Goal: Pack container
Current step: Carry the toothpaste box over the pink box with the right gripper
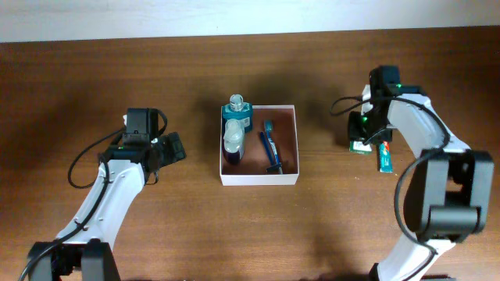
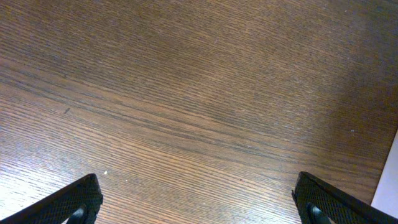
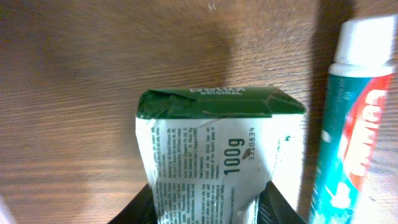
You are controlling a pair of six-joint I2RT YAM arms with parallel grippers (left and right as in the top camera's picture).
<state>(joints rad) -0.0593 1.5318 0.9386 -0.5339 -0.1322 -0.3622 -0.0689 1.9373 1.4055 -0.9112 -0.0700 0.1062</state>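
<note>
There is one container, a square white box with a red-brown inside, and it sits in the middle of the worktop. Four things lie in it. Two are bottles: a blue-green bottle whose clear cap pokes over the far wall, and a pale bottle just beside it. The others are two blue toothbrushes, on the right side of the box. Two more things are out on the wood, well to the right of the box. They are one green-and-white packet and one tube of toothpaste with a white cap, just beside the packet. There are two arms. The right arm bends in from the near edge and points down, and the right end effector is clamped on the packet, with one dark finger on each side. I cannot tell if the packet is touching the wood or is lifted a little. The left arm reaches up from the near left corner. The left end effector is left of the box, spread wide with nothing in it, over bare wood. The worktop is dark brown wood with fine lines. A pale strip runs behind its far edge.
</note>
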